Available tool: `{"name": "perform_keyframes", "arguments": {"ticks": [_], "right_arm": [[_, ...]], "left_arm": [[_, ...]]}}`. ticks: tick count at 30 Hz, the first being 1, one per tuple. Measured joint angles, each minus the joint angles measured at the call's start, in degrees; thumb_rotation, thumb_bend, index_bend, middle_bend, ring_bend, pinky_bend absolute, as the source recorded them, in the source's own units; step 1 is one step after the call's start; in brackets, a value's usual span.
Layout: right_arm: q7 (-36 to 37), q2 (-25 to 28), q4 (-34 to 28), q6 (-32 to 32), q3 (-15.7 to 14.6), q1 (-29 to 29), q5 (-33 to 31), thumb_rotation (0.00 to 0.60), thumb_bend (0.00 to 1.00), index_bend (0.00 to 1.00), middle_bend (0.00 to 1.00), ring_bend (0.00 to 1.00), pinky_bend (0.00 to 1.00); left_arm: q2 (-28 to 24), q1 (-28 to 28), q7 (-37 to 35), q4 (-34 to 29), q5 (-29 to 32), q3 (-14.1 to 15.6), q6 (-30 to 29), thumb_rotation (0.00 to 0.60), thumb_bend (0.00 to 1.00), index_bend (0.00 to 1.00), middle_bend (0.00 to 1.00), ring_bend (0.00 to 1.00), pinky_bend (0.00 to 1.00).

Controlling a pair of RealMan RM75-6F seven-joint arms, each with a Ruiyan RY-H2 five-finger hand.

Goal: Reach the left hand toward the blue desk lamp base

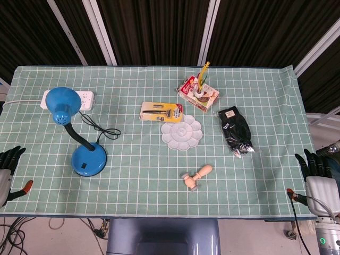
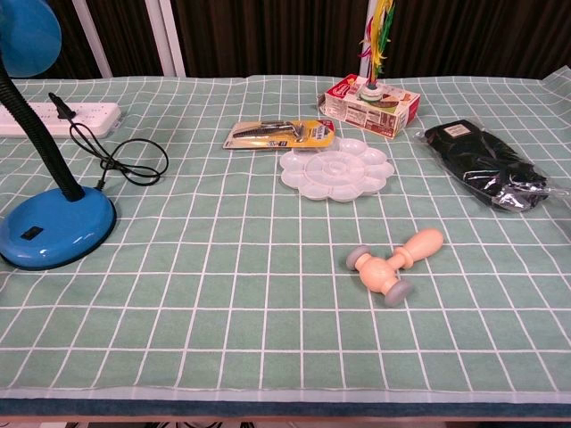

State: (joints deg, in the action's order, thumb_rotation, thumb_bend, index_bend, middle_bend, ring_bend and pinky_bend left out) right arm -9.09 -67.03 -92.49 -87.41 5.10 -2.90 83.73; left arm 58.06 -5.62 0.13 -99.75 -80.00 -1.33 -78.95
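Note:
The blue desk lamp stands at the table's left, its round base (image 1: 88,160) (image 2: 56,229) near the front and its shade (image 1: 62,105) tilted back on a black gooseneck. My left hand (image 1: 7,170) hovers above the table's left front edge, well left of the base, fingers spread and holding nothing. Over at the right front edge, my right hand (image 1: 317,174) also hovers with fingers apart and empty. Neither hand shows in the chest view.
The lamp's black cord (image 1: 101,130) loops behind the base to a white power strip (image 1: 79,99). A yellow tool pack (image 1: 161,111), white palette (image 1: 181,133), wooden massage roller (image 1: 196,177), black gloves in a bag (image 1: 236,130) and a red box (image 1: 198,93) lie mid-table and right.

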Motion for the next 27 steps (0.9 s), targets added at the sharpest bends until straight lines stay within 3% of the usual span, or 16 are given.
{"name": "perform_keyframes", "arguments": {"ticks": [19, 22, 24, 27], "right_arm": [[-0.59, -0.2, -0.12, 0.11, 0.09, 0.04, -0.33, 0.6, 0.17, 0.12, 0.03, 0.02, 0.0], [-0.51, -0.07, -0.19, 0.28, 0.04, 0.0, -0.31, 0.6, 0.17, 0.12, 0.03, 0.02, 0.0], [-0.34, 0.12, -0.33, 0.38, -0.02, 0.01, -0.27, 0.6, 0.17, 0.12, 0.03, 0.02, 0.0], [-0.4, 0.16, -0.5, 0.28, -0.07, 0.11, -0.29, 0.6, 0.17, 0.12, 0.03, 0.02, 0.0]], "left_arm": [[0.15, -0.32, 0.84, 0.18, 0.0, 0.22, 0.9, 0.6, 0.36, 0.0, 0.03, 0.01, 0.03], [0.45, -0.32, 1.89, 0.19, 0.24, 0.11, 0.69, 0.6, 0.39, 0.0, 0.18, 0.14, 0.14], [0.86, -0.28, 2.73, 0.28, 0.17, -0.05, 0.08, 0.6, 0.46, 0.01, 0.43, 0.37, 0.37], [2.04, -0.15, 4.34, 0.69, -0.86, -0.21, -1.61, 0.6, 0.56, 0.04, 0.66, 0.62, 0.65]]}}
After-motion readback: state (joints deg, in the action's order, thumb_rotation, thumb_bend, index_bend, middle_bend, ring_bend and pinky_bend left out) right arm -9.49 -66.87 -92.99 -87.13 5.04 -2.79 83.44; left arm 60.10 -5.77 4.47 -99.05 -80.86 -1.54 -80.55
